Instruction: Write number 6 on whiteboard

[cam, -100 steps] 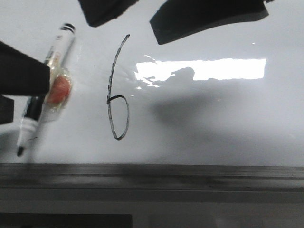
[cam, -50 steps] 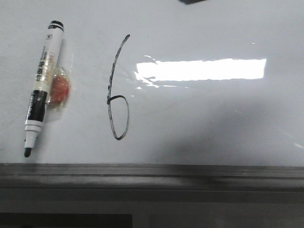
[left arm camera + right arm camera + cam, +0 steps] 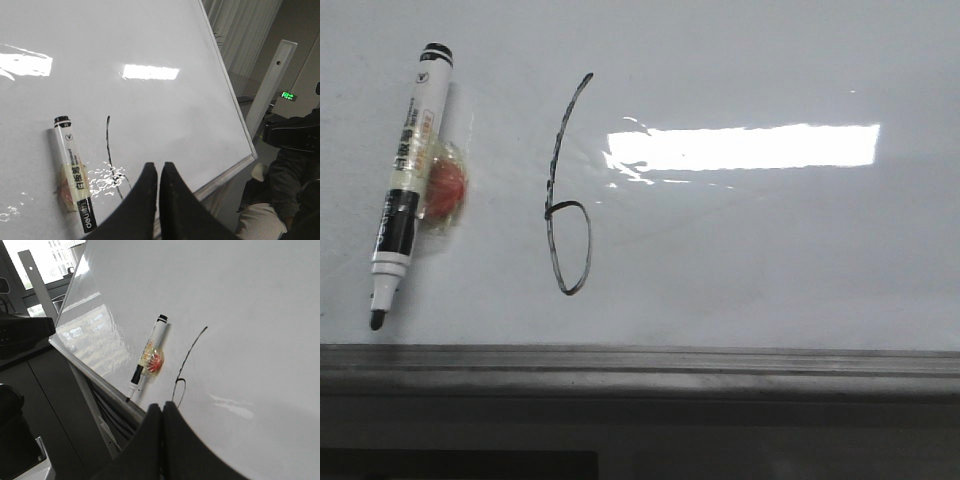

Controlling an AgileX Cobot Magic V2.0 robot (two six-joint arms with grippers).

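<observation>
The whiteboard (image 3: 770,250) fills the front view, with a bright reflection and a grey edge rail (image 3: 640,362) at the front. The number 6 (image 3: 552,208) is drawn in black left of centre, with a long slanted stem and a narrow loop. It also shows in the left wrist view (image 3: 107,140) and the right wrist view (image 3: 190,352). A black-and-white marker (image 3: 408,185) lies on the board to its left, uncapped tip toward the rail. My left gripper (image 3: 158,166) and right gripper (image 3: 161,406) are both shut, empty and above the board near the rail. Neither shows in the front view.
An orange lump in clear tape (image 3: 445,192) sticks to the marker's side. Beyond the board's right edge stand a white post (image 3: 272,80) and a seated person (image 3: 295,165). Past its left edge is a dark cabinet (image 3: 45,405).
Two seconds ago both grippers showed in the front view, the left one at the marker. They have pulled out of that view; the marker now lies free and has shifted slightly.
</observation>
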